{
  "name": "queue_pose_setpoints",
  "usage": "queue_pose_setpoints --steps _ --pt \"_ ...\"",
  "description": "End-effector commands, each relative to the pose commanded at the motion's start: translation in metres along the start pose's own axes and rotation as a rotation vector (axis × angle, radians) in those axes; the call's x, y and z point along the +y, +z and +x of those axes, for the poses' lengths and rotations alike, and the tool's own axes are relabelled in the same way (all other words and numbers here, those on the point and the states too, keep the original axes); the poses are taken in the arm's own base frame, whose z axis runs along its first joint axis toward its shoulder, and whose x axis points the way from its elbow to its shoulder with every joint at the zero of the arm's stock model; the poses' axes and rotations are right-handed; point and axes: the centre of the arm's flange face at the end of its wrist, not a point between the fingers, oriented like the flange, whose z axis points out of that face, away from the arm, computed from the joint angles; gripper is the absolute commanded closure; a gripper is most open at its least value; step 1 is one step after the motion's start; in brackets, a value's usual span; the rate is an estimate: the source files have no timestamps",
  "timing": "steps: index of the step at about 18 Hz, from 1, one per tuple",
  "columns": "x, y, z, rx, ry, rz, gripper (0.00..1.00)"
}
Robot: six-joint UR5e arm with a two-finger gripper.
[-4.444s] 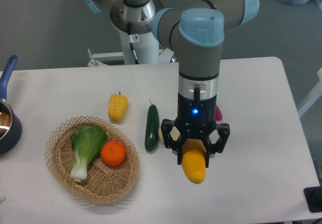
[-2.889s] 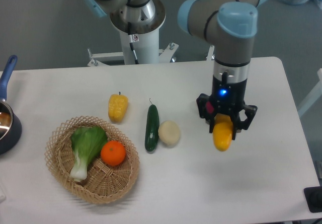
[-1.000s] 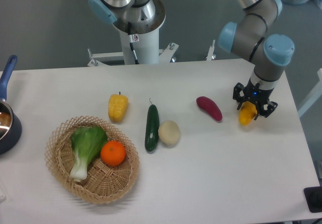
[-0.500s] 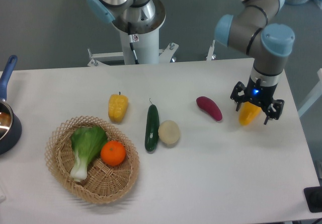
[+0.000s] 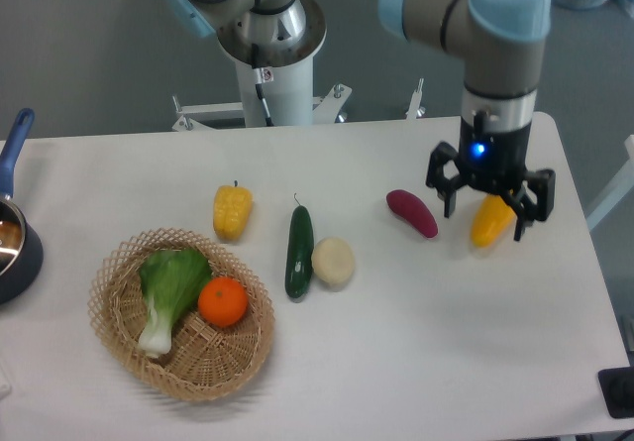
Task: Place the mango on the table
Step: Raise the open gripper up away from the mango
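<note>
No readable text, label, brand, number or sign shows on anything in the camera view.

Smooth glossy mango [image 5: 491,221] on matte white table [image 5: 446,342]

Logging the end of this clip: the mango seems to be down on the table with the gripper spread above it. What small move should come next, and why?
Probably a straight lift up and away. The gripper looks open, its fingers spread well above the mango, which appears to lie on the table just right of the purple sweet potato. Rising vertically should avoid nudging either one.
</note>
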Motion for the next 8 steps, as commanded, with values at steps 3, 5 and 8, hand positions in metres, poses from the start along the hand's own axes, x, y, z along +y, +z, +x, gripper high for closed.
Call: queue_pose_setpoints --steps 3,5,8 --pt "0.019 -0.010 -0.002 0.032 0.128 -0.022 0.00" --pt "0.040 -0.018 -0.004 0.042 0.198 -0.033 0.00" --pt "0.050 -0.021 -0.006 0.057 0.239 -0.038 0.00"
